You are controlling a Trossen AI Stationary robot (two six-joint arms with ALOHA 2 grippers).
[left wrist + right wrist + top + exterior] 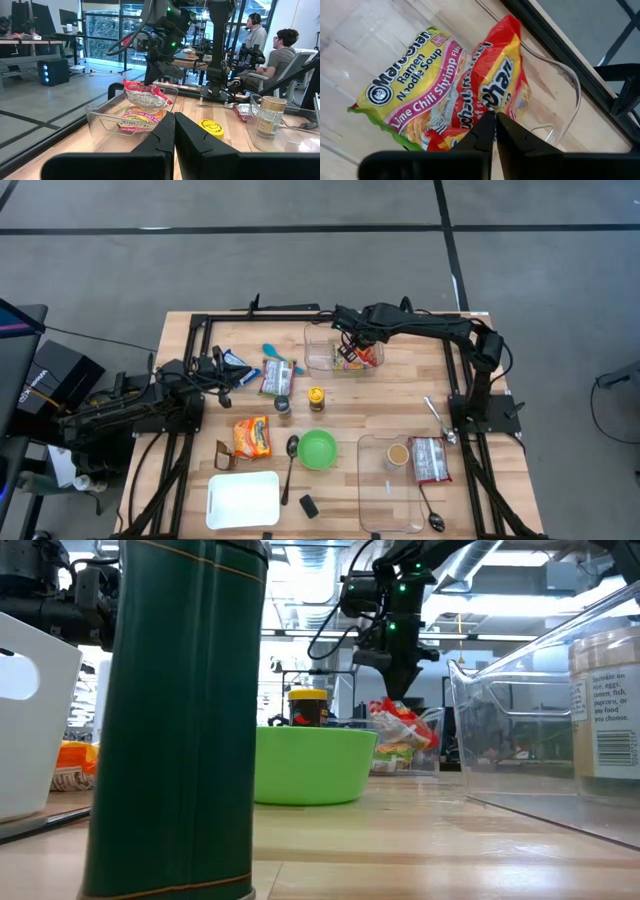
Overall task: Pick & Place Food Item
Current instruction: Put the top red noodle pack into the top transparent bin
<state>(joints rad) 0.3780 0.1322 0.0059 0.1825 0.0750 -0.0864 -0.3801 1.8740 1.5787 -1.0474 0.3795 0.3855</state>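
Crinkled red ramen packet (pixel 492 87) fills the right wrist view, pinched at its edge by the right pincer (pixel 494 116), above a yellow lime chili shrimp packet (pixel 415 95) lying in the clear plastic bin (pixel 570 90). From overhead, that bin (pixel 318 350) sits at the desk's (pixel 330 405) far edge. Low down, a green bowl (pixel 310 765) stands nearer. Left pincer (pixel 174 116) waits closed, empty.

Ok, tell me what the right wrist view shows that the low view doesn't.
Only the right wrist view: the readable lime chili shrimp label on the yellow ramen pack lying in the clear bin beside the red pack.
Only the low view: the green bowl and a dark green can up close.
Both: the right end effector pinching the red ramen pack over that bin.
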